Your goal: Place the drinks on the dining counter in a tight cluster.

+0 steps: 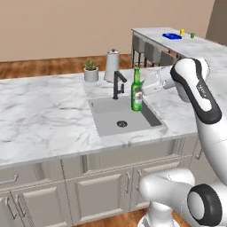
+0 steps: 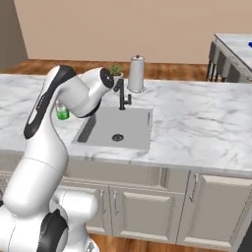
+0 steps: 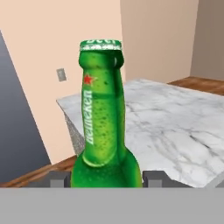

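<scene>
Gripper (image 1: 144,87) clamped on slim green glass bottle (image 1: 137,90), holding it upright in the air on the near side of the grey sink basin (image 1: 111,117) and the black faucet (image 1: 118,84). Hand view: bottle neck rises between the dark fingertips (image 3: 58,178). Long white marble dining counter (image 1: 204,44) joined to the sink counter, far back right

Home kitchen: marble counter (image 1: 40,115) w/ sink (image 1: 122,116), faucet (image 1: 117,84), cabinets (image 1: 97,188) below.
</scene>
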